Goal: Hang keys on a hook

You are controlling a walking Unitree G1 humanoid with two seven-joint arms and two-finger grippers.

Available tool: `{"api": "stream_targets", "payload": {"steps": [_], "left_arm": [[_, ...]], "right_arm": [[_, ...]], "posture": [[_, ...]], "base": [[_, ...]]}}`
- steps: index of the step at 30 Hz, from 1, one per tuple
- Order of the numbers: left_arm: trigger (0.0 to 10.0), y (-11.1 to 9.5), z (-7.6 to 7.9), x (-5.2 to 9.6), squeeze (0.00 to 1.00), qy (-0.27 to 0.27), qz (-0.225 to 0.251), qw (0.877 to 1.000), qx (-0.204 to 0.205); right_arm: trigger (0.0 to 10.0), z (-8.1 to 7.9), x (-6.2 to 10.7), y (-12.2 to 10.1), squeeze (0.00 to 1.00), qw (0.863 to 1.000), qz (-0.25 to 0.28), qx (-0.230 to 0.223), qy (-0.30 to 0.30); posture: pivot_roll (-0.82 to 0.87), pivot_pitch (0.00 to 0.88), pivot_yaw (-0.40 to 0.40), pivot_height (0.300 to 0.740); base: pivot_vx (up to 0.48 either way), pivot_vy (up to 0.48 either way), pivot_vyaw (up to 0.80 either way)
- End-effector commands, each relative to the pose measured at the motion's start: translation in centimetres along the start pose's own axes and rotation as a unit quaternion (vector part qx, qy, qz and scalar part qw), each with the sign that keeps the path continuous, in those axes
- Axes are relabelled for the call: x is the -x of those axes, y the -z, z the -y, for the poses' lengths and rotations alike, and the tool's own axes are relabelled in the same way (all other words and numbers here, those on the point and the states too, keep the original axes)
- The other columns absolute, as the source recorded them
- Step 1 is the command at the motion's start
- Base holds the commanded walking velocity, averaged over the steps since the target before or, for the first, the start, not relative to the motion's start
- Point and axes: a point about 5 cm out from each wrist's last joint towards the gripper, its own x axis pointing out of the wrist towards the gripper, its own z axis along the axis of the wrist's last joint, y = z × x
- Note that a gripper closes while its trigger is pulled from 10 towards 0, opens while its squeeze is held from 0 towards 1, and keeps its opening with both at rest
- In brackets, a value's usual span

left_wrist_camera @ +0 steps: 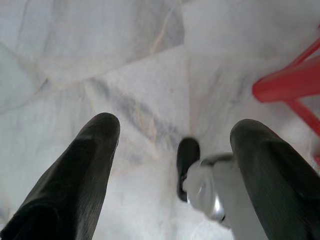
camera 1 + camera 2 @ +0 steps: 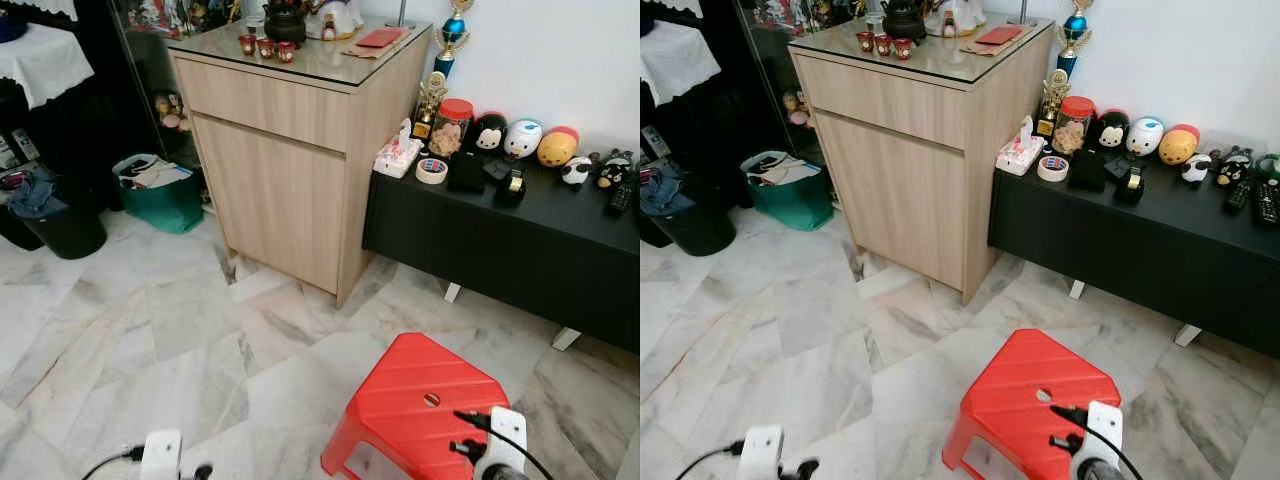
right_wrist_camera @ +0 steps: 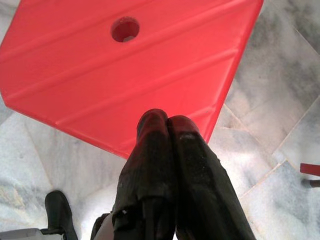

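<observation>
From the head, both arms hang low over the marble floor (image 2: 150, 330), the red plastic stool (image 2: 420, 405) just under the right one, and neither keys nor hook can be made out on the wooden cabinet (image 2: 290, 160) or black bench (image 2: 520, 240) ahead. The left wrist view has the left gripper (image 1: 172, 150) spread wide and empty above tile. The right wrist view has the right gripper (image 3: 167, 122) pressed closed on nothing over the stool's seat, so I cannot tell which arm is nearer the keys.
</observation>
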Motion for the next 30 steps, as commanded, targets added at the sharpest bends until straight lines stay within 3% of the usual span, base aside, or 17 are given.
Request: {"api": "stream_targets", "payload": {"steps": [1, 5, 9, 17, 23, 30], "left_arm": [[10.0, 1.1, -0.6, 0.3, 0.0, -0.003, -0.024, 1.0, -0.005], [10.0, 1.4, -0.8, 0.5, 0.0, 0.0, -0.03, 0.999, -0.013], [10.0, 1.4, 0.0, 0.4, 0.0, 0.017, -0.031, 0.999, -0.037], [10.0, 0.7, 0.5, 0.1, 0.0, 0.023, -0.026, 0.998, -0.058], [10.0, 0.3, 0.2, 0.0, 0.0, 0.01, -0.019, 0.999, -0.038], [10.0, 0.6, 0.2, 0.0, 0.0, 0.002, -0.023, 1.0, -0.003]], "right_arm": [[10.0, 0.9, 0.2, 0.6, 0.0, 1.0, -0.004, -0.004, 0.007], [10.0, 1.8, 0.5, 1.2, 0.0, 1.0, -0.005, -0.01, 0.018], [10.0, 2.6, 0.8, 1.8, 0.0, 0.999, -0.011, -0.004, 0.03], [10.0, 1.7, 0.6, 1.8, 0.0, 0.999, -0.004, -0.019, 0.029], [10.0, 1.1, 0.5, 2.0, 0.0, 1.0, -0.017, 0.003, 0.021], [10.0, 1.4, 0.3, 0.4, 0.0, 0.999, -0.005, 0.032, 0.013]], "posture": [[0.07, 0.0, -0.029, 0.74], [0.07, 0.0, -0.019, 0.74], [0.08, 0.0, 0.007, 0.74], [0.04, 0.0, 0.026, 0.74], [0.05, 0.0, -0.001, 0.74], [0.07, 0.0, -0.059, 0.74]], "base": [[0.0, 0.0, 0.0], [0.0, 0.0, 0.0], [0.0, 0.0, 0.0], [0.0, 0.0, 0.0], [0.0, 0.0, 0.0], [0.0, 0.0, 0.0]]}}
